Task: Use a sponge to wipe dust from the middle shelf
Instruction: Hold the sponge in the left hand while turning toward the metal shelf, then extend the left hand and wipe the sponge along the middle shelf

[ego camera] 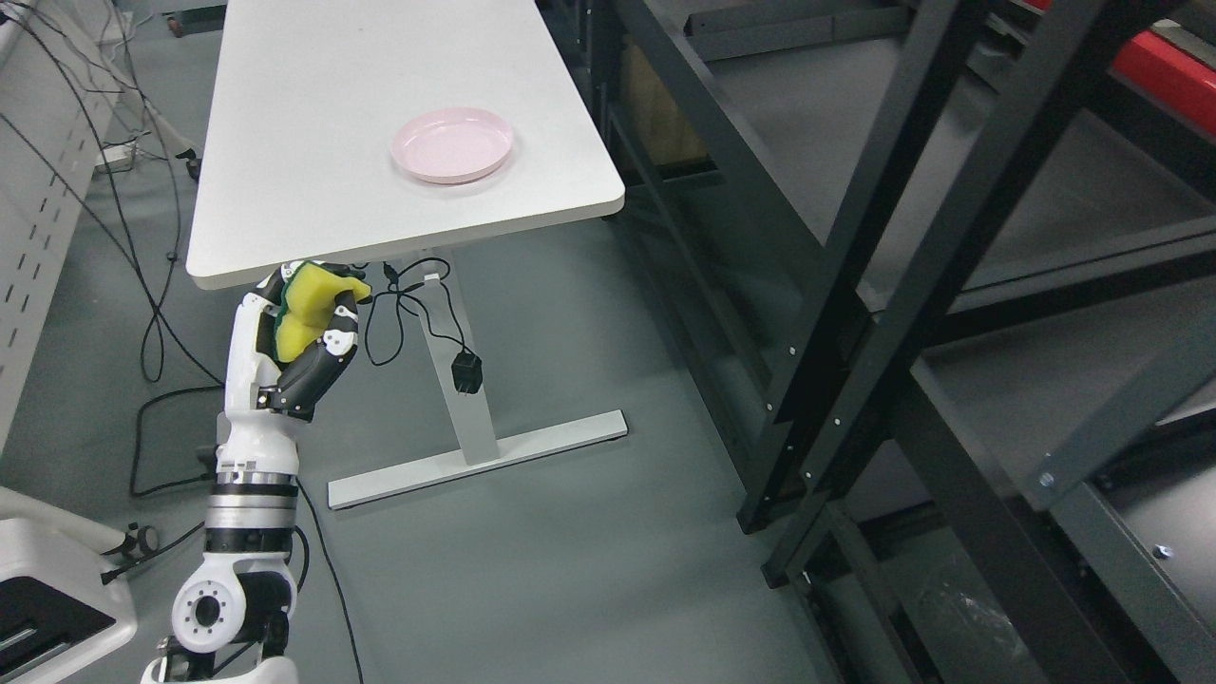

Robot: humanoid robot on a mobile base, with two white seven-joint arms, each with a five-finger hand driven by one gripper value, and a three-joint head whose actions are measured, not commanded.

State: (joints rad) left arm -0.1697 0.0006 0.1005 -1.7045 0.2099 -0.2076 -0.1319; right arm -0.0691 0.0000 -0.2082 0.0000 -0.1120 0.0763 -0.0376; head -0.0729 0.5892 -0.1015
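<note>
The yellow sponge is clenched in the left hand, well left of the black shelf rack, which must be reached rightward.

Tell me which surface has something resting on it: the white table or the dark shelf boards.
The white table: a pink plate sits near its front right corner. The visible dark shelf boards show nothing resting on them.

A white table on a white T-shaped leg stands on the grey floor at about eleven o'clock. A pink plate lies on its bare top, toward the near right corner. A black metal shelf rack fills the three o'clock side.
</note>
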